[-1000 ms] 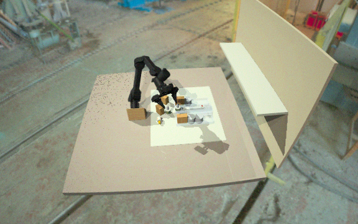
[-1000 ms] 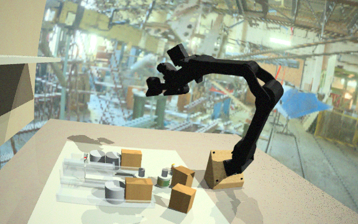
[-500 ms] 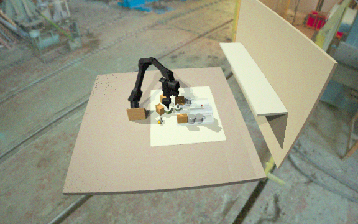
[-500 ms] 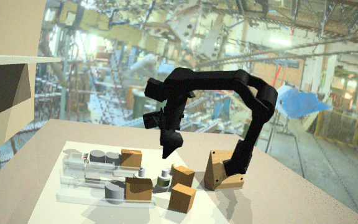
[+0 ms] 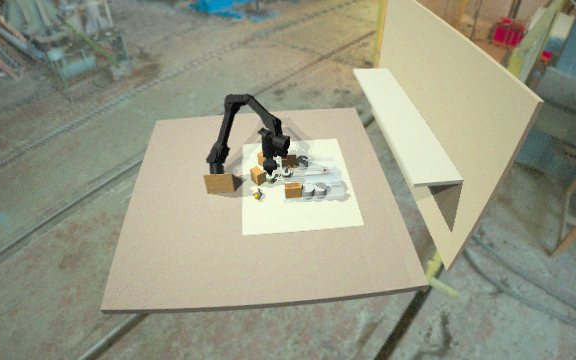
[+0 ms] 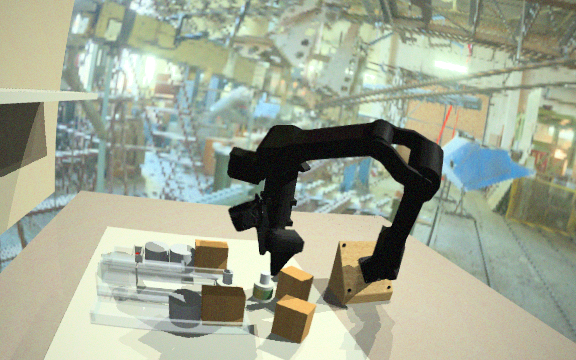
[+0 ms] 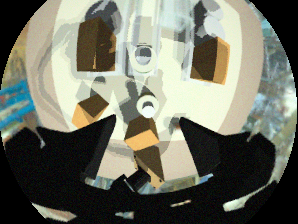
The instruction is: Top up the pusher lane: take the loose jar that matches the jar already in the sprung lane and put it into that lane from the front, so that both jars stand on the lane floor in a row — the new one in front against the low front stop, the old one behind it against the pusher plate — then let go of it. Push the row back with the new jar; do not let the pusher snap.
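You are working in a warehouse hall that shows blurred in the background of every view. A tall beige backboard (image 5: 448, 100) with a shelf (image 5: 403, 125) fills the upper right of the top view, well apart from the work.

The tabletop (image 5: 188, 250) sits mid-frame and carries a pale mat (image 5: 298, 215). The arm (image 6: 358, 145) rises from a wooden wedge base (image 6: 348, 280) right of centre in the exterior view and arches left so that its tool hangs over the loose jar.

The clear pusher rack (image 6: 118, 310) lies lower left in that view, its lanes running lengthwise so that stock feeds from the front. Grey cans (image 6: 168, 252) occupy the outer lanes. The middle lane holds one small jar (image 6: 227, 276) near its front end. Several cardboard boxes (image 6: 293, 317) crowd the approach, two of them just beside the loose jar.

The loose jar (image 6: 264, 287), white-capped with a green band, stands upright on the mat just in front of the middle lane.

The end effector (image 6: 279, 270) hovers directly above it, jaws spread wide and holding nothing. In my judgement a straight descent is needed.
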`<state>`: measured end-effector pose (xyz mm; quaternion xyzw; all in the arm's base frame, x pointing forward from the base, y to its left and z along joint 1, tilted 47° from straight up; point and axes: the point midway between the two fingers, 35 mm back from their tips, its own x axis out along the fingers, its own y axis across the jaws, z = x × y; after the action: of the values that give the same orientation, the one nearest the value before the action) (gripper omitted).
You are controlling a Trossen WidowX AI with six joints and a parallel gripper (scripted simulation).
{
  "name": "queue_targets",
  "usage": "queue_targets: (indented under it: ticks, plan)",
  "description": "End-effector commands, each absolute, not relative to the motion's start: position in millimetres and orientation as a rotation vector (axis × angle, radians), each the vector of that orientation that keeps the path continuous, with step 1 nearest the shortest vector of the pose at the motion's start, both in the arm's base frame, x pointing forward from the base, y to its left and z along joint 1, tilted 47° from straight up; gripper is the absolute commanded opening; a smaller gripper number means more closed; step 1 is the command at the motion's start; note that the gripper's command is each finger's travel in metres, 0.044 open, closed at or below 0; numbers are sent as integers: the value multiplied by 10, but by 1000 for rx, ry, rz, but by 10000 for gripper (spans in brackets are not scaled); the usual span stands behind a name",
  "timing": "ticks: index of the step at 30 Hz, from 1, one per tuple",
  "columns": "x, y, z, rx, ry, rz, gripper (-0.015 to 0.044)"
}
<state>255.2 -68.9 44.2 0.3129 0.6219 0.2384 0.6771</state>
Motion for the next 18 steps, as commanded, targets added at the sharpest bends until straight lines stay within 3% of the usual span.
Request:
queue_targets:
  ticks: [1, 18]
  plan:
    - [2565, -593, 350, 711, 1397, 536, 440]
    - [2605, -395, 150, 712, 1397, 536, 440]
